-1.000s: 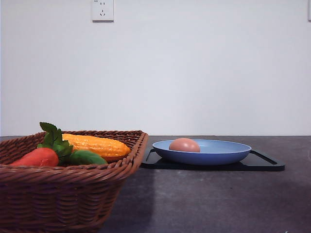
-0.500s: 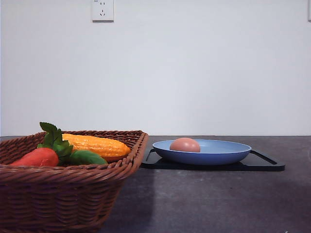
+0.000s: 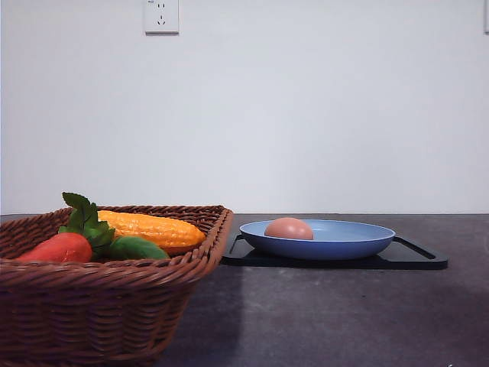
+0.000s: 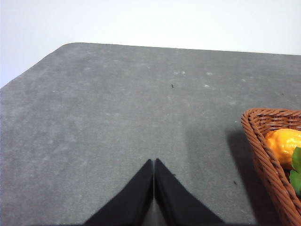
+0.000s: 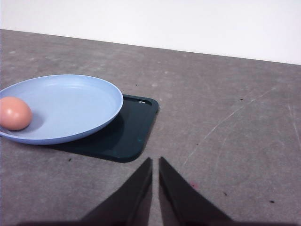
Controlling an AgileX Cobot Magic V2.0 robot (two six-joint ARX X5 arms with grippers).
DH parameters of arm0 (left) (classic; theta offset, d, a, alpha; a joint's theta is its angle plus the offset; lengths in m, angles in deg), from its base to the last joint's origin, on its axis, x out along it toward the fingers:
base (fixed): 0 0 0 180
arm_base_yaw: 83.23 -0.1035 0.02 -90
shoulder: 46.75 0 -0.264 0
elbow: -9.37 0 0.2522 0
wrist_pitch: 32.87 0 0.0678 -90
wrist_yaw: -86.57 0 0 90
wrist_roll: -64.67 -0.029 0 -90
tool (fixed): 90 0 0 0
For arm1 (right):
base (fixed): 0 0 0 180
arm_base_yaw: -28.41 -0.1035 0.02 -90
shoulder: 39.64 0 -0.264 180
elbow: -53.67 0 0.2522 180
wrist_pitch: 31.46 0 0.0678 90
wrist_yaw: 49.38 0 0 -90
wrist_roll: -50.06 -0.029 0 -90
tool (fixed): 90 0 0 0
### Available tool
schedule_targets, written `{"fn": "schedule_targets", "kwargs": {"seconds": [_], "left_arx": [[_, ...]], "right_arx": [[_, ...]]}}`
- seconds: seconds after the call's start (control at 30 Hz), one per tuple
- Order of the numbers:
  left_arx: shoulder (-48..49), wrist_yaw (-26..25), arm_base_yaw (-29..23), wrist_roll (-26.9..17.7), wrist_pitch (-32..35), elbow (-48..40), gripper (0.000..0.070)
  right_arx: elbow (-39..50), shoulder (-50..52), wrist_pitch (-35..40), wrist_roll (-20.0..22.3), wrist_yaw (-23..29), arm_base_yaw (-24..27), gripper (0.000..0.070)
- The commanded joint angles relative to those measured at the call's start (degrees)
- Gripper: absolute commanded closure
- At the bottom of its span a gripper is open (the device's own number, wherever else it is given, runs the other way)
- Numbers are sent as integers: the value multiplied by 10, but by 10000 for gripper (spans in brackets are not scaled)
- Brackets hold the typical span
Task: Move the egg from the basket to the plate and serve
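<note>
Jaws of both the left gripper (image 4: 154,162) and right gripper (image 5: 155,160) closed, empty, above table (image 3: 328,313). Egg (image 3: 289,228) in plate (image 3: 344,243) on tray (image 3: 412,258), beside basket (image 3: 99,306).

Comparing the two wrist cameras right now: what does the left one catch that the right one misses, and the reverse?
Left wrist alone: a corner of the basket holding the yellow corn and a green leaf. Right wrist alone: the egg lying in the blue plate, which sits on the black tray. Shared: grey table, white wall, and a pair of black fingers closed together, gripping nothing.
</note>
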Motion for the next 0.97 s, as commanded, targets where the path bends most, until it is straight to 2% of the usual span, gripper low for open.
{"fn": "schedule_targets", "kwargs": {"seconds": [0.0, 0.93], "left_arx": [[1, 0, 0, 1, -9, -13, 700], [1, -1, 0, 1, -10, -13, 700]], "right_arx": [[4, 0, 1, -7, 0, 0, 700], [4, 0, 1, -7, 0, 0, 700]]}}
